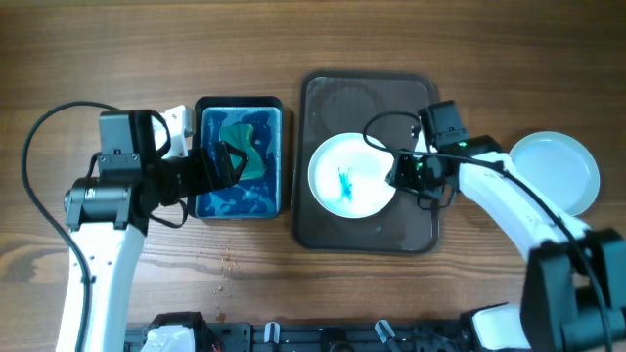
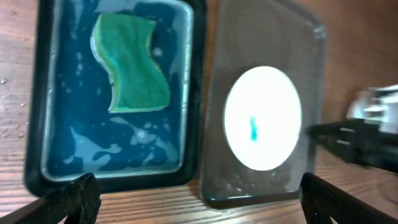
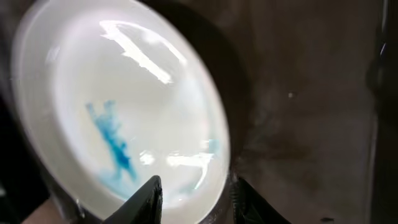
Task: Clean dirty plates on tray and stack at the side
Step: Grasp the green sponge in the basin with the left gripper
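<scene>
A white dirty plate with a blue smear lies on the dark tray. It also shows in the left wrist view and the right wrist view. My right gripper is partly open at the plate's right rim, one finger over the plate and one outside it. My left gripper is open and empty above the blue basin, next to a green sponge that lies in soapy water. A clean white plate sits on the table at the right.
The basin stands just left of the tray, almost touching it. Crumbs lie on the wooden table in front of the basin. A black rail runs along the front edge.
</scene>
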Robot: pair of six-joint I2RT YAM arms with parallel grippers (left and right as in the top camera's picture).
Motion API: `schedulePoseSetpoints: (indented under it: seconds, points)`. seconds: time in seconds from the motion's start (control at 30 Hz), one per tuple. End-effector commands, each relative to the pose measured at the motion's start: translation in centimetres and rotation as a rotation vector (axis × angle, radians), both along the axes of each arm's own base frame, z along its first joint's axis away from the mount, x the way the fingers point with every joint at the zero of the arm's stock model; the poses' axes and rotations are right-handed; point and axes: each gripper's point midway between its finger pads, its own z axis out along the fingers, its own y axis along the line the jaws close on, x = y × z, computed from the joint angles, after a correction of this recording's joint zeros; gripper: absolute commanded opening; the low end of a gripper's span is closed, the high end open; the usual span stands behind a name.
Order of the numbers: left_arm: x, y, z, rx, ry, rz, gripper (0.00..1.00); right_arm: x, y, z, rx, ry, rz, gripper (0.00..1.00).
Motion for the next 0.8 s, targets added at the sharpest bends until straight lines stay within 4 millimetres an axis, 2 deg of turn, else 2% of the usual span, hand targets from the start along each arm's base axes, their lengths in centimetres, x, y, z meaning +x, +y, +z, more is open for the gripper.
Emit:
schedulePoseSetpoints:
  seconds: [0.0,0.13,0.27,0.3,0.43,0.57,0.6,0.63,0.67,0.77]
  points:
    - [0.6,0.8,-2.7,0.102,0.088,0.026,1.0,1.9,0.6,7.3,-0.005,-0.282,0.193,0.38]
    - [1.0,1.5,-6.2,0.203,0.227,0.156,0.93,1.2,0.4,11.2,-0.008,-0.41,0.231,0.4]
    - [2.2,0.9,-9.6,0.236,0.322,0.257,0.72,0.8,0.3,12.6,-0.001,-0.452,0.226,0.41]
    - [2.5,0.8,-10.5,0.244,0.335,0.275,0.67,0.8,0.3,12.6,0.0,-0.449,0.223,0.41]
    - [4.6,0.7,-13.9,0.268,0.354,0.308,0.59,0.4,0.2,11.8,-0.004,-0.411,0.225,0.41]
    - [5.6,0.3,-17.4,0.267,0.395,0.298,0.43,0.0,0.1,11.0,-0.009,-0.372,0.226,0.41]
    - [5.5,0.3,-18.5,0.274,0.416,0.296,0.37,-0.2,0.1,10.8,-0.01,-0.36,0.228,0.41]
    - [5.2,0.3,-19.2,0.282,0.437,0.293,0.18,-0.3,0.0,10.7,-0.011,-0.353,0.227,0.41]
    - [5.1,0.4,-19.6,0.289,0.448,0.285,0.04,-0.4,0.0,10.6,-0.012,-0.347,0.227,0.41]
    - [5.0,0.4,-19.1,0.292,0.449,0.28,0.04,-0.7,-0.1,10.5,-0.013,-0.332,0.228,0.41]
